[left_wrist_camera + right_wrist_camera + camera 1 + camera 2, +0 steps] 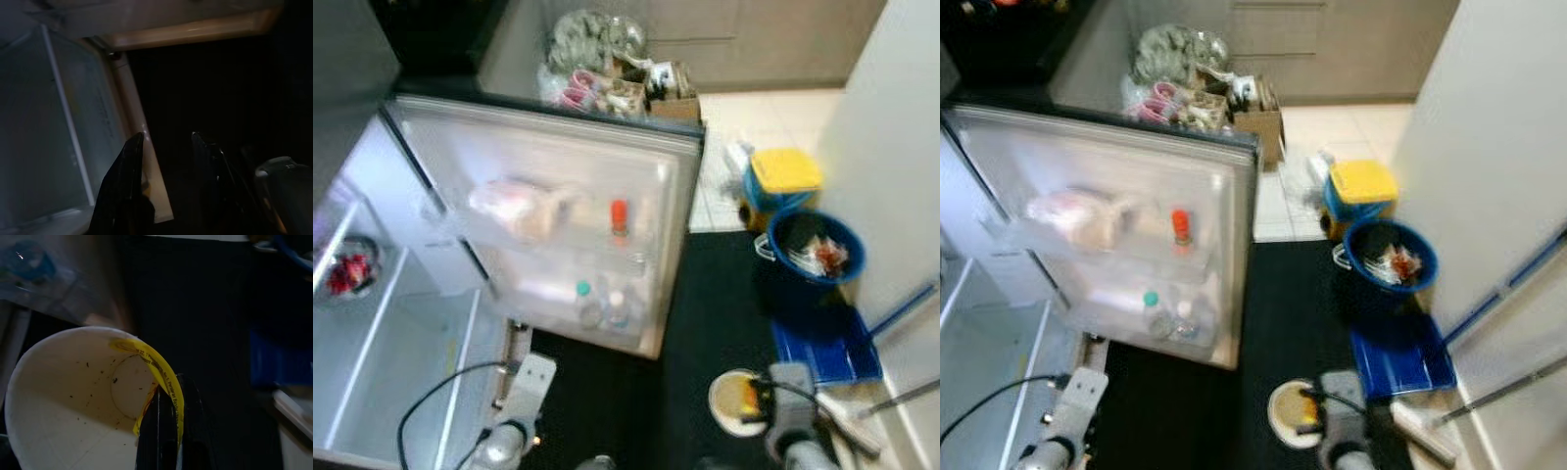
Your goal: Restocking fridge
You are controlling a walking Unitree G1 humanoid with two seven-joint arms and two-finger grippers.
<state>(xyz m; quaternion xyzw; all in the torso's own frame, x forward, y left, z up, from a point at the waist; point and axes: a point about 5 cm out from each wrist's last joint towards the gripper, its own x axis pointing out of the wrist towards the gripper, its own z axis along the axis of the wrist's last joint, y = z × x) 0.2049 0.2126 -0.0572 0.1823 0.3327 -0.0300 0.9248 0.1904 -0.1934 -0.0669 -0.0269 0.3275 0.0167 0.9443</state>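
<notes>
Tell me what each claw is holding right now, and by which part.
The right claw grips a white paper cup by its rim, fingers shut on the wall beside a yellow strip. The left claw is open and holds nothing.

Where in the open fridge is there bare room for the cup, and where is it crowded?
Free: the lower fridge shelf beside the left gripper, below the shelf holding a red-filled bowl. Crowded: both door racks, with a bag and bottles. The right gripper pinches the paper cup.
</notes>
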